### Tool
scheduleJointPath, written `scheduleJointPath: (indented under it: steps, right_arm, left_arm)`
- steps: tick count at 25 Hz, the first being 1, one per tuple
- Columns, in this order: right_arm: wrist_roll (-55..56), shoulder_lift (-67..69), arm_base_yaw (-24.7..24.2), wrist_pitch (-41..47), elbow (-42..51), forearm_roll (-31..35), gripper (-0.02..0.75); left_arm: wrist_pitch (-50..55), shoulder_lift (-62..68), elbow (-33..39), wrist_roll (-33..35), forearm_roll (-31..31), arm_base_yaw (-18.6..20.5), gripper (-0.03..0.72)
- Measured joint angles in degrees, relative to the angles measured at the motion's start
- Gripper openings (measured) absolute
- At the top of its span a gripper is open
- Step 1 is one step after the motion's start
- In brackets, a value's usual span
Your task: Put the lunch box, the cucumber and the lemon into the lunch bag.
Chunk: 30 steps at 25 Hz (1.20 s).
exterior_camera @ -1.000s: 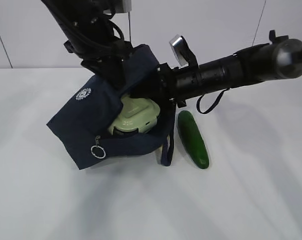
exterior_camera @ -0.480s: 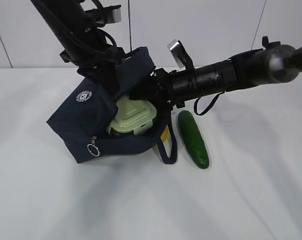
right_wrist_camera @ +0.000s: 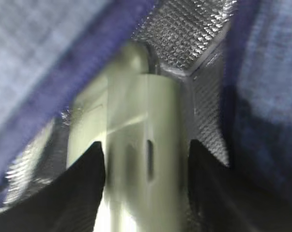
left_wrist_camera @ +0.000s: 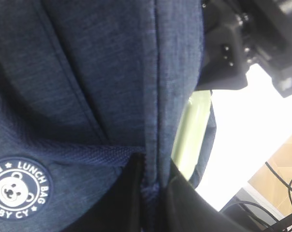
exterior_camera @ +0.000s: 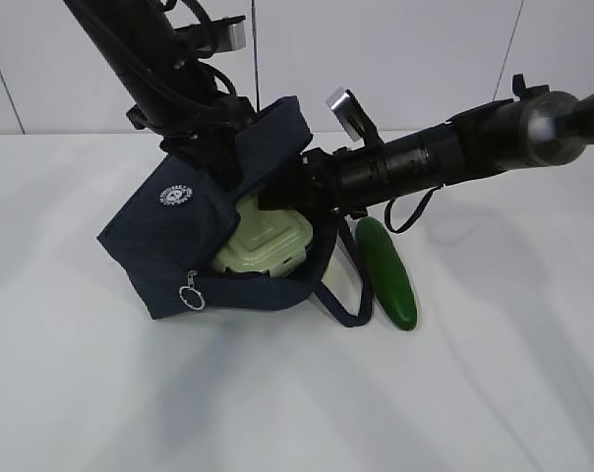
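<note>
Your right gripper (right_wrist_camera: 143, 159) is reaching into the mouth of the bag (exterior_camera: 169, 241), its two dark fingers on either side of the box (exterior_camera: 263, 248), apparently closed on it; the blur hides whether the pads actually touch. The box lies partly inside the bag, tilted, with its green lid facing the opening, and the silver lining shows behind it in the right wrist view. Your left gripper (left_wrist_camera: 153, 198) is pinched shut on a fold of the bag's upper edge, holding the mouth up and open. What matters next is the cucumber (exterior_camera: 386, 272): it lies on the table (exterior_camera: 494, 374) just to the right of the bag's opening, beside the loose handle (exterior_camera: 348, 310) and right under your right forearm. Its long axis runs toward and away from the camera, roughly along the bag's open side rather than pointing into it. The right arm is clearly the nearer one, and the left is occupied with the bag. My guess is you will need to turn the cucumber end-first toward the mouth once the box is let go. Only a sliver of the lemon is visible, between the bag's side and the loose handle.
</note>
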Motion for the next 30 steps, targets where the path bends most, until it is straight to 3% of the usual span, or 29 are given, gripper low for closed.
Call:
scheduleJointPath:
  steps: [5, 12, 20, 25, 30]
  right_arm:
    - [0.0, 0.0, 0.0, -0.5, 0.0, -1.2, 0.384]
    - [0.0, 0.0, 0.0, 3.4, -0.8, -1.1, 0.463]
    - [4.5, 0.0, -2.7, 7.2, -6.6, -6.0, 0.468]
    - [9.8, -0.6, -6.4, 7.3, -9.8, -13.8, 0.468]
    - [15.2, -2.8, -8.0, 7.7, -10.9, -26.7, 0.468]
  left_arm:
    - [0.0, 0.5, 0.0, 0.0, -0.1, 0.0, 0.015]
    - [-0.1, 0.6, 0.0, 0.0, -0.1, 0.0, 0.015]
    - [-0.2, 0.6, 0.0, 0.1, 0.1, 0.1, 0.015]
    - [-0.2, 0.6, 0.0, 0.1, 0.0, 0.1, 0.015]
    - [-0.2, 0.6, 0.0, 0.1, -0.7, 0.9, 0.015]
